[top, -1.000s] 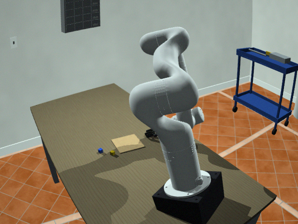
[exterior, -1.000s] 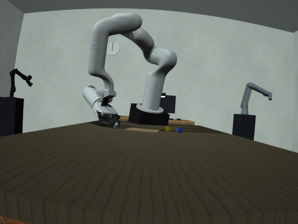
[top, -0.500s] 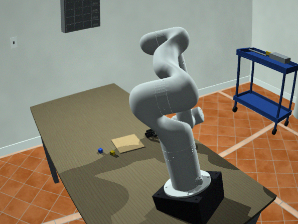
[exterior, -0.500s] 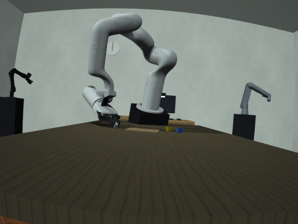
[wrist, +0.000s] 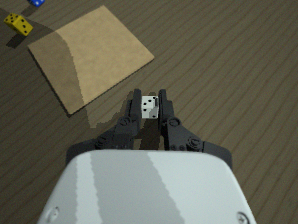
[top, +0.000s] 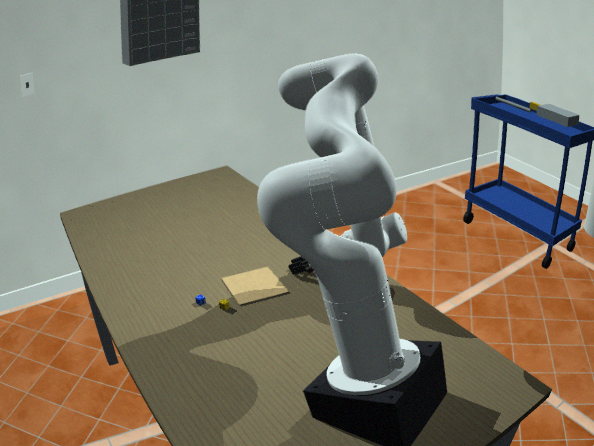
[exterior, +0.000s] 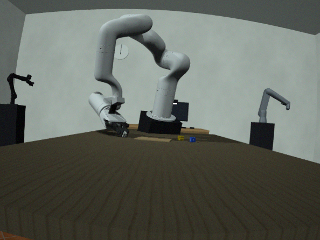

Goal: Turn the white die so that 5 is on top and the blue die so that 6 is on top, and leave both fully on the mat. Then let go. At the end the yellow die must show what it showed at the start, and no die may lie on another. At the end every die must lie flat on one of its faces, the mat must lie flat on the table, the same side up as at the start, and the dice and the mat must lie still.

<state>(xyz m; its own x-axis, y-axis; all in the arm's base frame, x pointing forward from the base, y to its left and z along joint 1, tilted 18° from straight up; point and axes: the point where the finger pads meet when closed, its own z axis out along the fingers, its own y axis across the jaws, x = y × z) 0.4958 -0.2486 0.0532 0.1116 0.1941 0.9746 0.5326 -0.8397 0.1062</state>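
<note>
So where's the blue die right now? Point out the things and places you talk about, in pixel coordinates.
In the top view, the blue die (top: 200,300) (exterior: 192,139) (wrist: 36,2) lies left of the mat (top: 254,283) (exterior: 153,139) (wrist: 102,55), just beyond the yellow die (top: 224,304) (exterior: 180,138) (wrist: 19,24).
</note>
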